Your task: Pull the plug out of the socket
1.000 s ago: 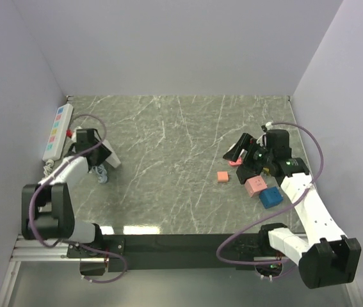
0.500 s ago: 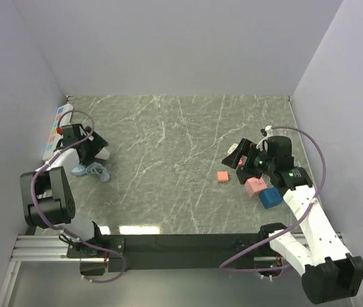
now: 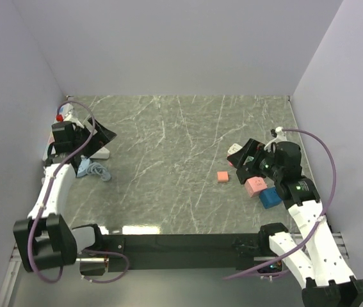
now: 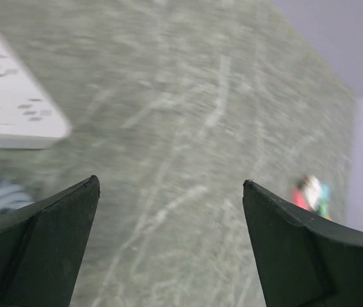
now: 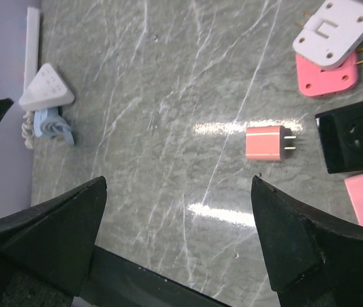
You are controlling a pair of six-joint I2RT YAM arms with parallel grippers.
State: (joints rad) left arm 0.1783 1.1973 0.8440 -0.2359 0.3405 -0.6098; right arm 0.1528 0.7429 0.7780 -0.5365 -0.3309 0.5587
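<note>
Step in hand: judged to be the left hand's retreat upward from the plug and socket at the left, the plug being already out.
State of left fingers [image 4: 47, 236]: spread wide, nothing held.
State of right fingers [image 5: 53, 230]: spread wide, empty, above the desk [image 3: 181, 160].
Position of white socket block [image 4: 8, 109]: just outside the left fingers, untouched, pale blue cord [image 5: 53, 125] beside it; no seated plug can be made out.
Position of pink plug [image 5: 266, 142]: loose on the desk, just beyond the tip of one of the right fingers.

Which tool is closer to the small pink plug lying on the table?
Right. The right tool sits just right of the pink plug; the left tool is far away on its other side.
</note>
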